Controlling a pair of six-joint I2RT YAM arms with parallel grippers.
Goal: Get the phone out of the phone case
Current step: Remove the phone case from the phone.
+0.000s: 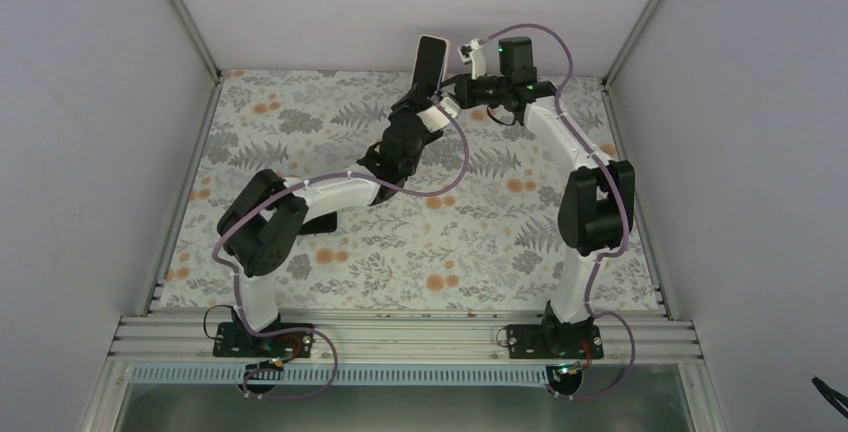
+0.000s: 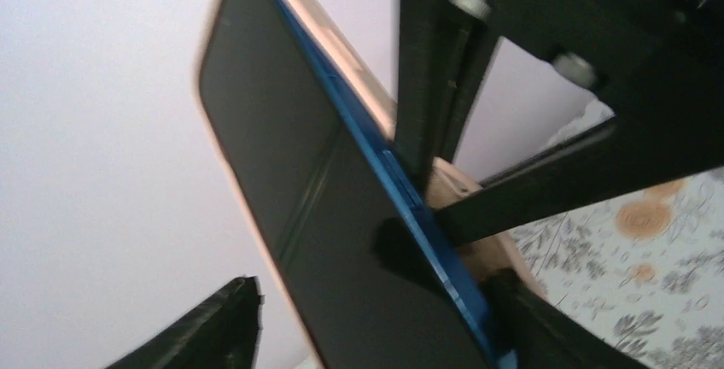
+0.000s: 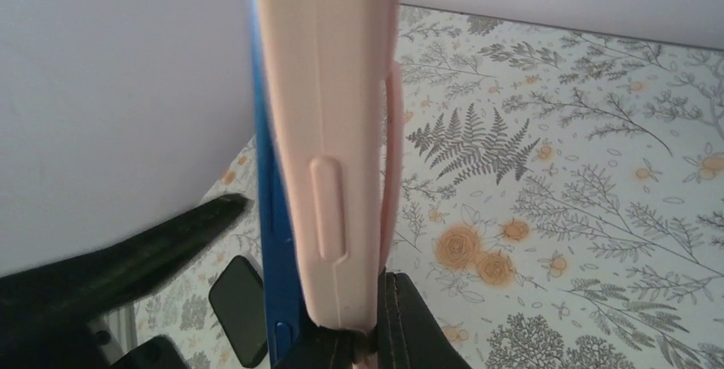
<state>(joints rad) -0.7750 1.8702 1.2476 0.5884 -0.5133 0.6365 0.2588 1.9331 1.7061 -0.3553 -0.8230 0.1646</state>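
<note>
Closest in the right wrist view, the right gripper (image 3: pixel 376 342) has its two black fingers pressed together on the lower end of the pink phone case (image 3: pixel 329 113), so it is clamped narrow and gripping the case. The case stands nearly upright above the fingers, with a raised side button (image 3: pixel 329 207) facing the lens. The blue side of the phone (image 3: pixel 271 215) shows along the case's left edge. Below them lies the table (image 3: pixel 598 172) with its fern and orange flower print. From the left wrist view the dark screen runs slantwise across the frame. A pink rim shows round its upper end, and a blue strip is bared along the long side next to the right arm's black finger mount. The left gripper (image 2: pixel 376 288) has its jaws set apart to either side of the phone. One of its fingers (image 2: pixel 218 326) is clear of the screen's edge with pale wall showing between, while the other sits against the blue side. From above, phone and case are held in the air over the far part of the table, between the two wrists and near the back wall (image 1: pixel 330 2).
</note>
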